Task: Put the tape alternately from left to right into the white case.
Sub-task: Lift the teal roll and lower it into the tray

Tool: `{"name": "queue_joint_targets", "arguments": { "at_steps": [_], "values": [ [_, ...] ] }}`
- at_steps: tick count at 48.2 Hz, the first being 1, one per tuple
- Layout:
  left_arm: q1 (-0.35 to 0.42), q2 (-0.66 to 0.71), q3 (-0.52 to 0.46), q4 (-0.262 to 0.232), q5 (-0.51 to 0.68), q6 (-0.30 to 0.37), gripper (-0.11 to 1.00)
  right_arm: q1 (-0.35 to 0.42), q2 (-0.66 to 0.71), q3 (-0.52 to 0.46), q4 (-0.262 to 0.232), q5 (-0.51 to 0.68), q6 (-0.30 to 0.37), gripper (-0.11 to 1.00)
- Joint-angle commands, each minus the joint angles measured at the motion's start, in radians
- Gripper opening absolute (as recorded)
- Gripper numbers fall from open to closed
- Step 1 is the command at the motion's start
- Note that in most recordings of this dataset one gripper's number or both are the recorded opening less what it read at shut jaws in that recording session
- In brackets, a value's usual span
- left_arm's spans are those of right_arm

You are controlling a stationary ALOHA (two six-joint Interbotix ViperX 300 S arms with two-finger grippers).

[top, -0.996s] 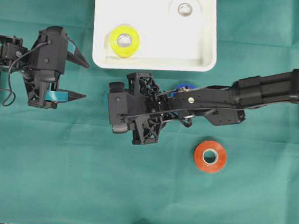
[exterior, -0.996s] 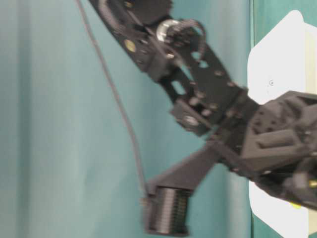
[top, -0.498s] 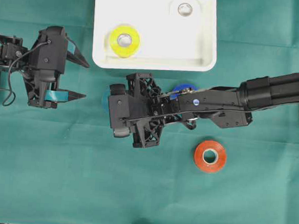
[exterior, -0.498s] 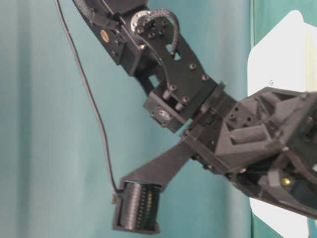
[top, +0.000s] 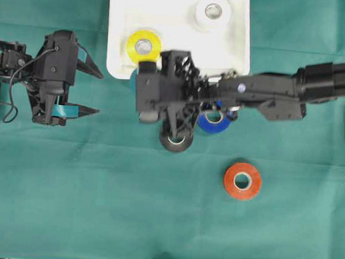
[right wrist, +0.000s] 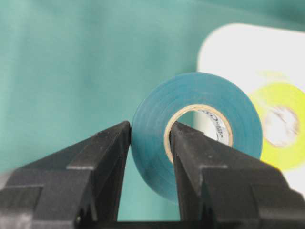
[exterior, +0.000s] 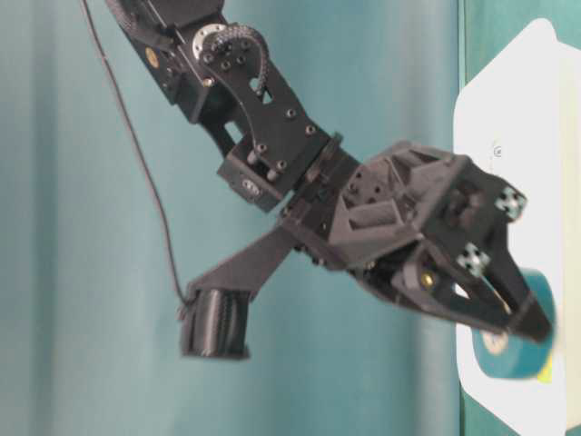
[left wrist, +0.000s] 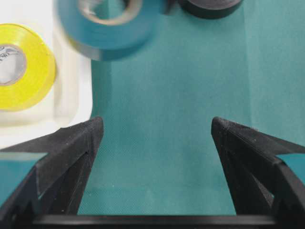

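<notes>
— While the left gripper waits with jaws spread wide, where does the right arm reach?
— Across the middle, tilted down. The right gripper pinches the teal roll's wall, one finger through its core, beside the white case's near-left corner.

Light is even and bright in all views, casting only soft shadows on the green cloth-covered table. The shallow white plastic tray is nearly overexposed. In the left wrist view, the teal ring-shaped roll of tape at upper left is motion-blurred; the right wrist view's background is out of focus.
</notes>
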Motion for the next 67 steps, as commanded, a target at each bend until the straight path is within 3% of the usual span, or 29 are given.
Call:
{"name": "queue_joint_targets", "arguments": {
  "at_steps": [1,21,38,67],
  "values": [
    [-0.002,-0.006,-0.012,-0.002,-0.009,-0.002,0.98,-0.032,-0.054,0.005,-0.005,-0.006,0.0,0.02],
    [-0.002,-0.006,-0.011,-0.002,-0.009,-0.002,0.98,-0.179,-0.058,0.034,-0.035,-0.018,-0.003,0.02],
    [-0.002,-0.006,-0.011,-0.002,-0.009,-0.002,0.98,-0.296,-0.052,0.067,-0.063,-0.11,-0.003,0.01],
    [-0.002,-0.006,-0.014,-0.002,-0.009,-0.002,0.98,-0.314,-0.038,0.078,-0.063,-0.147,-0.003,0.02]
  ]
}}
